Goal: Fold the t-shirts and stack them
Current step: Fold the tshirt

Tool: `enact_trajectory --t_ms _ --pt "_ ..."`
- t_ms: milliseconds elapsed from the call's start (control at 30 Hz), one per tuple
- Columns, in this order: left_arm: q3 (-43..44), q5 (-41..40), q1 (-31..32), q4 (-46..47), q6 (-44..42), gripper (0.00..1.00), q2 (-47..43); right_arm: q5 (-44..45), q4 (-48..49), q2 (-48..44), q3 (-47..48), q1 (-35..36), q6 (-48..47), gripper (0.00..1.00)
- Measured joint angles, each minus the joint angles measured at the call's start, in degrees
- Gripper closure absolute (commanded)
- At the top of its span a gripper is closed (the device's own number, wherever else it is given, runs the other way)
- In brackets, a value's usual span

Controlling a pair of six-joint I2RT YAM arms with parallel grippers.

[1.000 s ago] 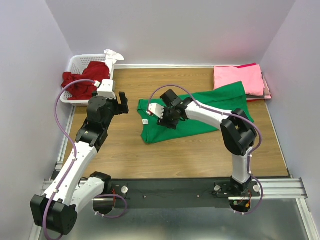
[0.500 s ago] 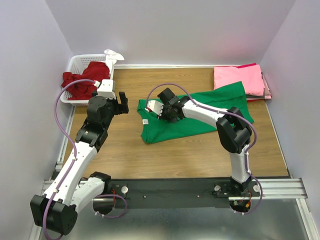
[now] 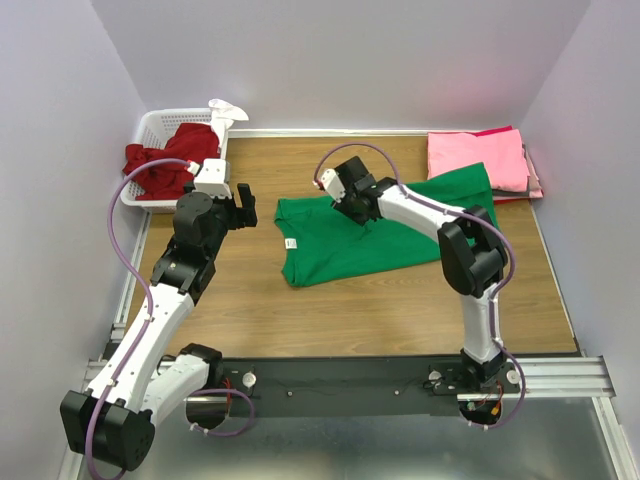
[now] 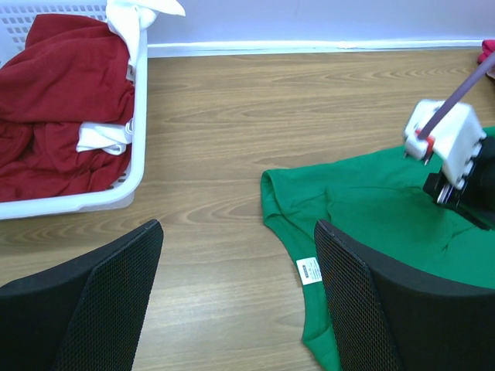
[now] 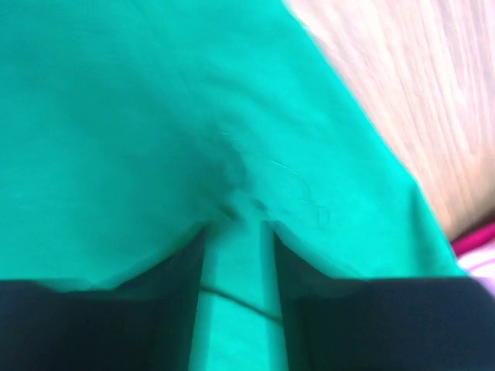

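A bright green t-shirt [image 3: 385, 238] lies spread on the wooden table, its white neck tag [image 4: 309, 270] facing up. My right gripper [image 3: 347, 203] sits on the shirt's far left part, and in the right wrist view [image 5: 236, 228] its fingers stand partly open over the green cloth. My left gripper [image 3: 243, 207] hangs open over bare wood just left of the shirt's collar [image 4: 238, 228], holding nothing. A dark red t-shirt [image 3: 160, 165] is bunched in the basket. Pink t-shirts [image 3: 478, 160] lie folded in a pile at the back right.
The white slotted basket [image 3: 150, 125] stands at the back left corner, with a white cloth [image 3: 225, 110] draped on its rim. Its front wall [image 4: 77, 202] is close to my left gripper. Grey walls enclose the table on three sides.
My right gripper has narrowed over the green cloth and moved from the collar area toward the far edge. The left arm has stayed still.
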State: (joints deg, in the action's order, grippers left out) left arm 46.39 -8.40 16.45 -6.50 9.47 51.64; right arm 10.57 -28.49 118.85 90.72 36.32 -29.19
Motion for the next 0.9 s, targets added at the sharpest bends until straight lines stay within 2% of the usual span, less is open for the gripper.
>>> enact_trajectory --t_ms 200,300,400,467,633,733,900 --pt "0.0 0.0 0.0 0.0 0.02 0.13 0.0 0.98 0.57 -0.04 0.02 -1.53 2.58 0.03" --pt "-0.02 0.07 0.0 0.0 0.22 0.07 0.0 0.66 0.55 -0.66 0.02 -1.86 3.3 0.0" --pt "-0.37 2.16 0.0 0.76 1.25 0.07 0.15 -2.89 0.5 -3.54 -1.01 -3.61 3.67 0.0" --pt "-0.5 5.62 0.0 1.05 2.69 0.08 1.07 -7.72 0.87 -8.41 -3.63 -6.82 2.58 0.0" --pt "-4.22 16.22 0.0 2.47 9.4 0.13 5.44 -28.48 -2.25 -25.7 -16.37 -12.48 -6.45 0.01" --pt "-8.22 20.06 0.0 0.66 12.37 0.13 5.44 -38.66 -3.76 -32.3 -23.89 -9.88 -12.52 0.03" --pt "-8.68 20.81 0.0 -2.47 14.97 0.13 0.74 -38.64 -4.63 -29.16 -29.42 2.95 -15.15 0.14"
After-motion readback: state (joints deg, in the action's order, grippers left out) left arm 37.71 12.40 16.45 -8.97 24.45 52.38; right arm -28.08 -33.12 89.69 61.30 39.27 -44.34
